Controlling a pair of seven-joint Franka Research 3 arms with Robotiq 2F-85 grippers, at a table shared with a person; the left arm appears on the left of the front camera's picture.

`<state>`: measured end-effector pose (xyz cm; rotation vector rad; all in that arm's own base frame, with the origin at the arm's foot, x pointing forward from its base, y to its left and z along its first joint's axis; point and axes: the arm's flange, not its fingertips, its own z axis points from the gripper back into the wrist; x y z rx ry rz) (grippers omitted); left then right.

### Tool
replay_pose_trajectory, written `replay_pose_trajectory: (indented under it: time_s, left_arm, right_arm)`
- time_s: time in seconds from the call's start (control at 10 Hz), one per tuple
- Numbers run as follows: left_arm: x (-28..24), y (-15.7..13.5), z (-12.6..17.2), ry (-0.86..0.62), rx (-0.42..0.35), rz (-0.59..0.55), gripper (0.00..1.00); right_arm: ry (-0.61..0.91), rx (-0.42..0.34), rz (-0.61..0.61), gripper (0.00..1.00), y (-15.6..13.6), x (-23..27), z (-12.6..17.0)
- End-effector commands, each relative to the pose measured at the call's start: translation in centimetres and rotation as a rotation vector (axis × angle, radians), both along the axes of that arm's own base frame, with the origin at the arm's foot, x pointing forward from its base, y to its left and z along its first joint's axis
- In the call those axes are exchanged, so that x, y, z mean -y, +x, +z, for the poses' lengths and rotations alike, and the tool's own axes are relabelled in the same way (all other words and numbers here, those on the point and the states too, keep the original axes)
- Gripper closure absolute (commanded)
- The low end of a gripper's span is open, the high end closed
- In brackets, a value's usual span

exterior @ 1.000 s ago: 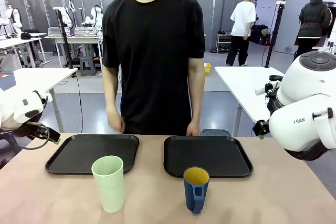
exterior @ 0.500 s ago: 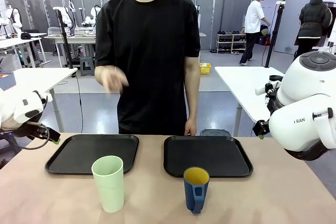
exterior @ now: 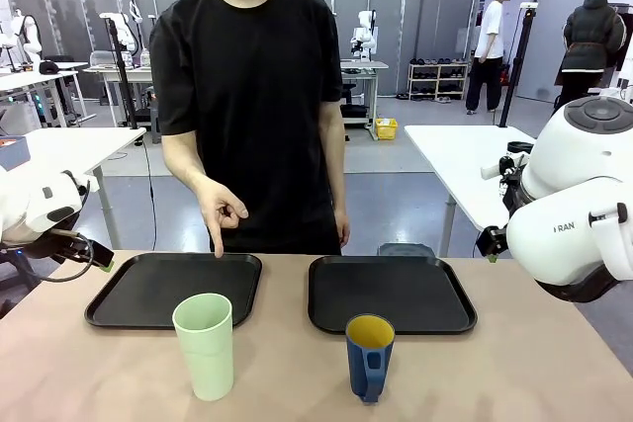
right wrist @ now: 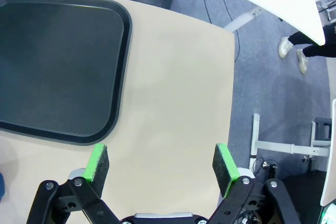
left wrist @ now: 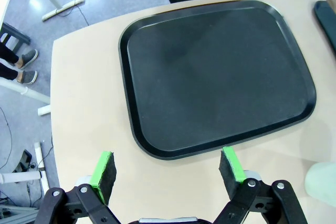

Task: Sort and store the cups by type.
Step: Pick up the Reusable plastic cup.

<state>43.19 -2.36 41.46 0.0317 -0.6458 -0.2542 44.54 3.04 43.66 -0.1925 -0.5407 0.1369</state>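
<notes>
Two cups sat upright near the front edge of the table [exterior: 287, 387] in the front view, tumbler [exterior: 205, 345] on the left and mug [exterior: 370, 356] on the right. Each stood just short of a black tray, the left tray [exterior: 176, 289] behind the tumbler and the right tray [exterior: 391, 294] behind the mug. The person's hand [exterior: 222, 212] pointed a finger down at the left tray's far rim. Nothing looked sorted yet, so step one hadn't started.

Left wrist view: the left gripper [left wrist: 169, 167] was spread wide with nothing in it, over the table by the left tray's rim, the tumbler's edge peeking in at lower right.

Right wrist view: the right gripper [right wrist: 160, 167] was the same deal, wide and empty, over bare table beside the right tray.

Next up was probably the left arm coming down around the tumbler. It looked tall and light, so easy to tip.
</notes>
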Motion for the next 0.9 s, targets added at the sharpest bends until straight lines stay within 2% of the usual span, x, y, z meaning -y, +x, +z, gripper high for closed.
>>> replay_pose_trajectory:
  time_s: [0.0, 0.8]
  left_arm:
    - [-0.07, -0.04, 0.01, -0.001, 0.001, 0.001, 0.0]
    - [-0.07, -0.04, 0.01, -0.001, 0.001, 0.001, 0.0]
  right_arm:
    - [-0.005, 0.001, 0.002, 0.0, 0.0, -0.05, -0.08]
    - [-0.005, 0.001, 0.002, 0.0, 0.0, -0.05, -0.08]
